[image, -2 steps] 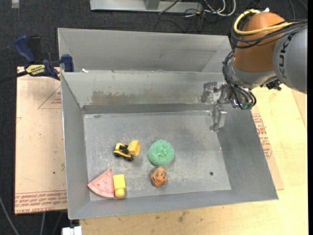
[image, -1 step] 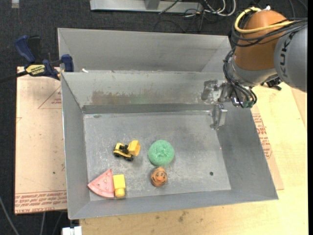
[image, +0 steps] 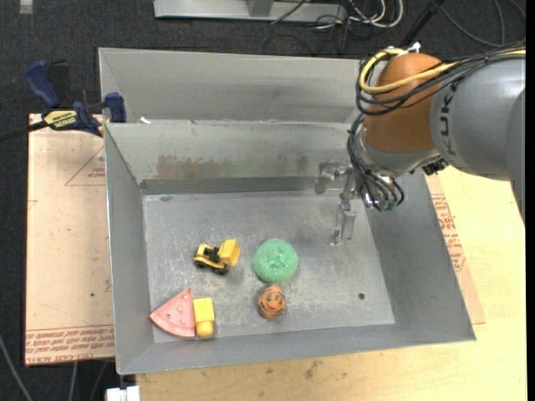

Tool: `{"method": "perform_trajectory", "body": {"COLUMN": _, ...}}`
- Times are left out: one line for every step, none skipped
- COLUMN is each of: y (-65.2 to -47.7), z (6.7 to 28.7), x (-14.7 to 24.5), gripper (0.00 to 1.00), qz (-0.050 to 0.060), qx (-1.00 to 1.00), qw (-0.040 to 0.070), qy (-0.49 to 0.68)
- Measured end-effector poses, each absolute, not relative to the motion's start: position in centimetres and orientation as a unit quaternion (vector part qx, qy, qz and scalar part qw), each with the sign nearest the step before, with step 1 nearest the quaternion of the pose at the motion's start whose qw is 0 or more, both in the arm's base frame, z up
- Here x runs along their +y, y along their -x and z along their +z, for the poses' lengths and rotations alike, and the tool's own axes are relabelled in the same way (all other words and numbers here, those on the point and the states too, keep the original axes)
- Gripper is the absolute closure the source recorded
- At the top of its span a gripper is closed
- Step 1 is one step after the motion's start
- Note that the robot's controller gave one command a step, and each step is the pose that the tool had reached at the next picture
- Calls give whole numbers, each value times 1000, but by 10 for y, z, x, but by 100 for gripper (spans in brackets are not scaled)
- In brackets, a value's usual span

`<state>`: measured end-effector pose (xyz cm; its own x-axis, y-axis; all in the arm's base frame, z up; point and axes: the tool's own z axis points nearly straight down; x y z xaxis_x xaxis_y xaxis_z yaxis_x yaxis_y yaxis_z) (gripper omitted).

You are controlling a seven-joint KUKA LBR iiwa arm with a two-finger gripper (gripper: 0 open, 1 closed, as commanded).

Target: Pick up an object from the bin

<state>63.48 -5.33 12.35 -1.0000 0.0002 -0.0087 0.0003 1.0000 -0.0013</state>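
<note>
Tool (image: 341, 224) hangs low in the right half of the bin (image: 125, 224), over a patch of grey floor close to the back wall and a little in from the right wall. From this angle it reads as a slim metal piece pointing straight down. I cannot tell whether it is open or closed, and no thing can be seen in its grip. Above it sits the orange cover (image: 401, 111) on the wrist, with yellow and black cables (image: 386, 63) looped over it. The thick grey arm (image: 489, 115) runs off past the bin's right rim.

Five small things lie on the floor in the front and left part of the bin, all well apart from the tool. Nearest to it is a round green thing (image: 275, 260) with a rough surface, about midway along the floor and nearer the front wall than the tool is. Just beside it, toward the left wall, stands a small yellow toy digger (image: 216, 256) with black wheels, close to the green thing but not touching it. Between the green thing and the front wall lies a small orange-brown ball (image: 271, 302), its markings too small to make out. In the front left corner a pink wedge (image: 171, 316), shaped like a slice, lies flat on the floor. A yellow block (image: 203, 317) touches the wedge on the side that faces the right wall.
</note>
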Motion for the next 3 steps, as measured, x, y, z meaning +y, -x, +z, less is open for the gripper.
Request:
{"method": "perform_trajectory", "body": {"y": -632, "z": 92, "x": -24, "gripper": 0, "qz": 3, "qx": 1000, "qw": -2, "qy": -20}}
{"method": "perform_trajectory", "body": {"y": -608, "z": 79, "x": -17, "gripper": 0, "qz": 0, "qx": 994, "qw": 2, "qy": -113}}
{"method": "perform_trajectory", "body": {"y": -594, "z": 74, "x": 2, "gripper": 0, "qz": 0, "qx": 997, "qw": 0, "qy": -84}}
